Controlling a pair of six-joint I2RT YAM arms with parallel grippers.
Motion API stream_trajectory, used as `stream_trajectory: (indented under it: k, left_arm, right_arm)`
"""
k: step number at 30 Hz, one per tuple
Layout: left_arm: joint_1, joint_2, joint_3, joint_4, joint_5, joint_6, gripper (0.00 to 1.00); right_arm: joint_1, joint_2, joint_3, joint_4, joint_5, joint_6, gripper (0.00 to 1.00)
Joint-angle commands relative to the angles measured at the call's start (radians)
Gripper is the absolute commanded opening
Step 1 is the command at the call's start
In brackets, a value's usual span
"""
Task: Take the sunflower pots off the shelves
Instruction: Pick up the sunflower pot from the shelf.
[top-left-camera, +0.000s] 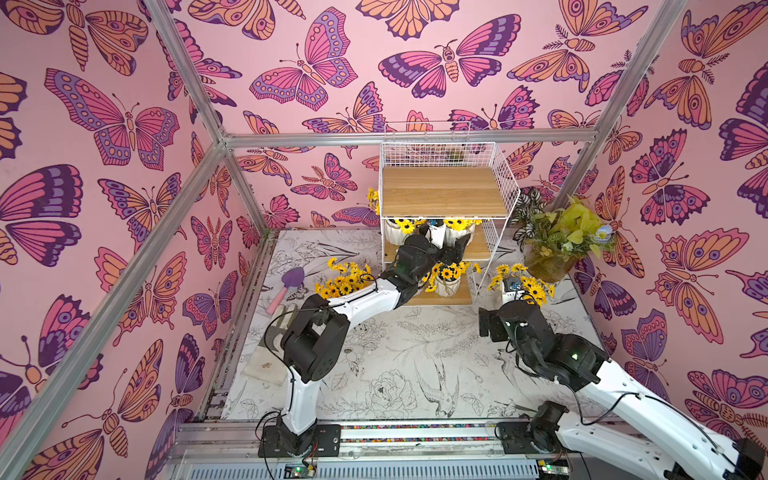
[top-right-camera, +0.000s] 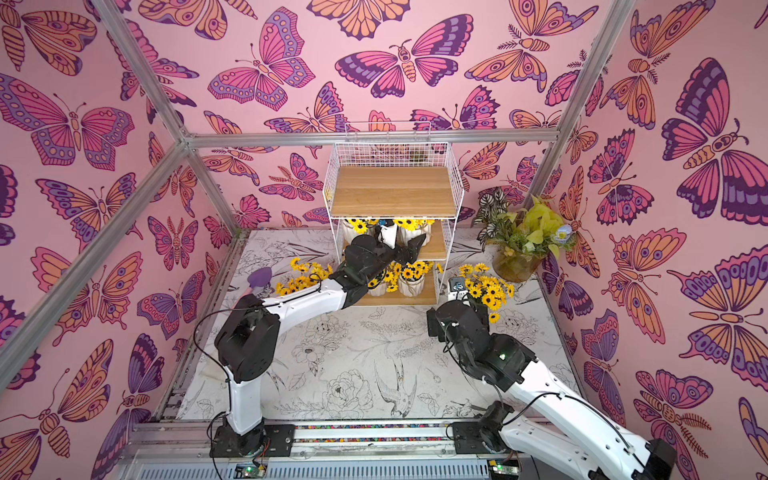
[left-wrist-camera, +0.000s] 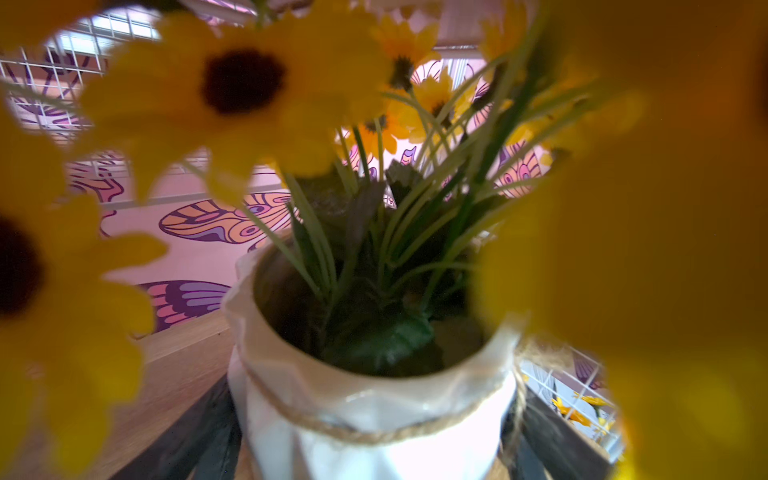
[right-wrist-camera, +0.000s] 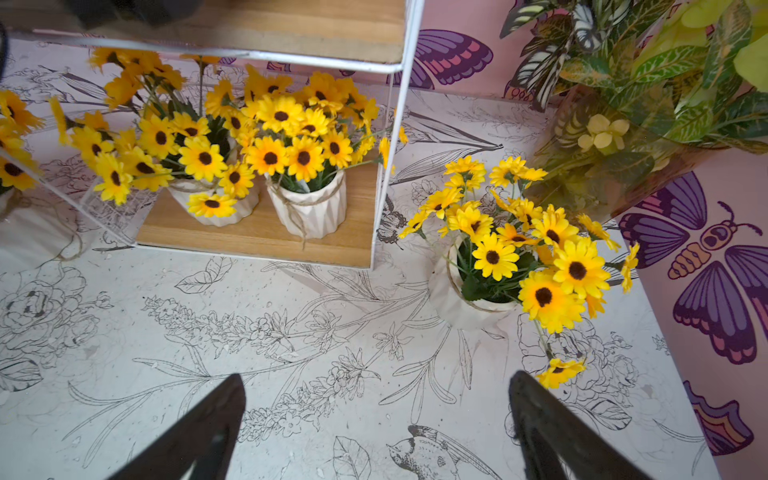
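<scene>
While the left gripper (left-wrist-camera: 374, 457) pinches a middle-tier sunflower pot (left-wrist-camera: 374, 399) inside the shelves (top-left-camera: 442, 189), drawing it out level seems next

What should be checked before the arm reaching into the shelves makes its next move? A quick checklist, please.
1. Left tool: fingers flank the middle-shelf pot: ok.
2. Grip firm: cannot tell.
3. Room beside the neighbour pot: cannot tell.
4. Right tool open, empty, clear of the shelves: ok.
5. Bare table for setting down: ok.
6. Shelves emptied: not ok, two bottom pots stand on the lowest board.
</scene>
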Motion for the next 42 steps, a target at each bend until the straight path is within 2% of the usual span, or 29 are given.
stream_trajectory:
  k: [1,8,12,14,26,34,38,42]
  left_arm:
    - [-0.045,0.043,-0.093,-0.199,0.014,0.002,0.62]
    - [-0.05,0.097,-0.057,-0.213,-0.036,0.04,0.88]
    - [-0.053,0.144,-0.005,-0.23,-0.074,0.086,0.99]
    - [-0.054,0.165,0.019,-0.226,-0.077,0.097,1.0]
    - [-0.065,0.311,0.155,-0.193,-0.184,0.097,1.0]
    - [-0.073,0.332,0.115,-0.108,-0.269,0.115,0.72]
    - [-0.074,0.312,0.081,-0.102,-0.267,0.113,0.65]
    - [-0.076,0.273,0.045,-0.106,-0.253,0.116,0.63]
  right_arm:
    - [-0.019,-0.006,0.025,0.008,0.02,-0.013,0.99]
    - [-0.022,0.001,0.012,0.019,0.008,-0.003,0.99]
    - [-0.022,-0.003,0.004,0.019,0.006,-0.002,0.99]
    - [-0.022,-0.001,0.001,0.019,0.008,-0.002,0.99]
    - [-0.028,0.007,-0.018,0.025,-0.009,0.005,0.99]
    - [-0.028,0.015,-0.007,0.033,-0.001,-0.001,0.99]
    - [-0.033,0.032,0.012,0.043,-0.001,-0.008,0.99]
    - [-0.04,0.064,0.035,0.056,-0.003,-0.021,0.99]
